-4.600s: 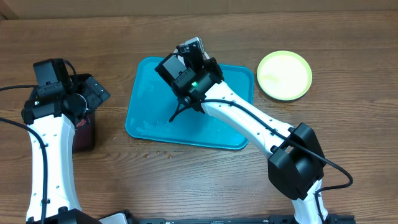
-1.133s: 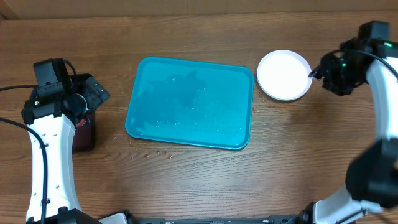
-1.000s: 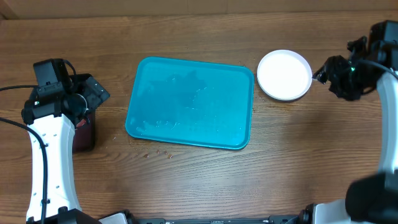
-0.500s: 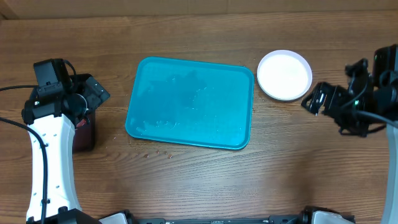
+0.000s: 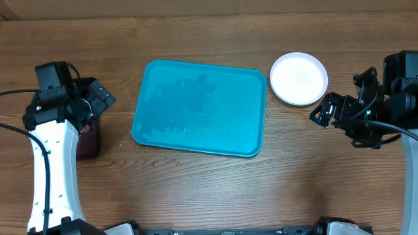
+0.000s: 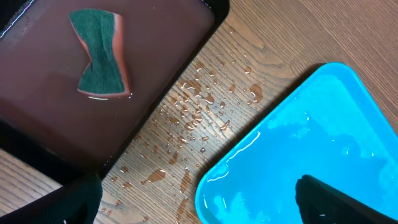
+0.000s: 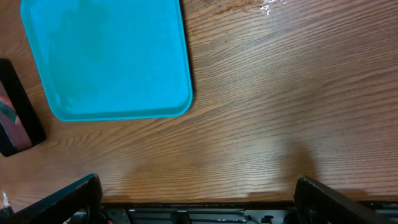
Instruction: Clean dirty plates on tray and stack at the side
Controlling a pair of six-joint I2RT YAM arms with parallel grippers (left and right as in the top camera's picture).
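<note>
Wet, glossy turquoise tray [image 5: 199, 108], rounded corners; round white plate [image 5: 298, 78] right of it. Empty right hand [image 5: 321, 112], spread wide, further right.

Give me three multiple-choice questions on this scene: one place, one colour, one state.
1. Where does the white plate sit? A on the table, right of the blue tray; B inside the blue tray; C at the table's left edge.
2. The sponge's top face is: A white; B dark green; C blue.
3. The right end effector is: A shut on a plate; B shut on the sponge; C open and empty.
Answers: A, the overhead view shows it on wood beside the tray. B, the left wrist view shows green. C, the right wrist view shows it spread wide, nothing held.
</note>
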